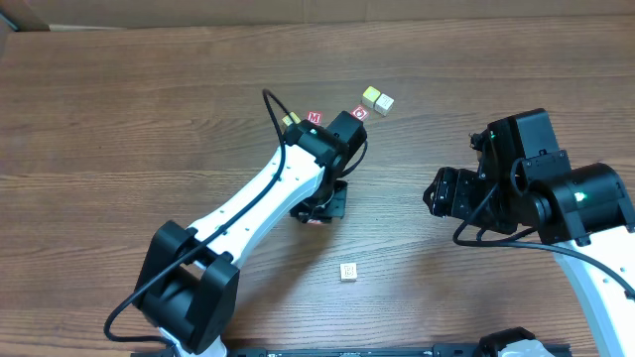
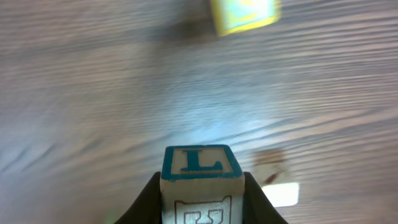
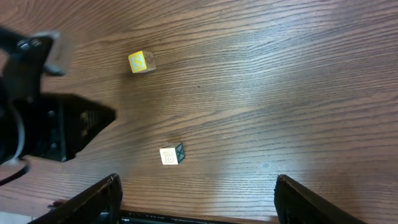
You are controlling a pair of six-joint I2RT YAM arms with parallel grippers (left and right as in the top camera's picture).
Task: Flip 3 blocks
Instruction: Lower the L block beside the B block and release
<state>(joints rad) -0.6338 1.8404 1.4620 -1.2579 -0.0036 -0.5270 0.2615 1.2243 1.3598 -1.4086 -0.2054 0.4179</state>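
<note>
The L block (image 2: 200, 180), a pale wooden cube with a blue-framed L on its upper face and a printed picture on the face toward the camera, is pinched between the left jaws, with a dark finger pressed against each side. It is held clear of the worktop (image 1: 119, 119). From overhead the left arm (image 1: 268, 193) reaches in from the near left corner and covers the L block almost wholly.

Ahead of the L block, across a stretch of bare wood, lies the yellow block (image 3: 142, 61), blurred in the left wrist view. Its place in the overhead view cannot be told.

The B block (image 1: 348, 272) lies on the near side of the L block and a little to the right, well apart, with its pale top face printed in grey.

On the far side of the L block are the M block (image 1: 315, 118) and the O block (image 1: 359, 113), both red-faced, with the left arm's wrist between them. A pair of pale blocks (image 1: 377, 100), touching each other, sits just beyond the O block.

The right arm (image 1: 556, 193) hangs well to the right of the L block. The right jaws are spread wide with only worktop between the fingers (image 3: 93, 199).
</note>
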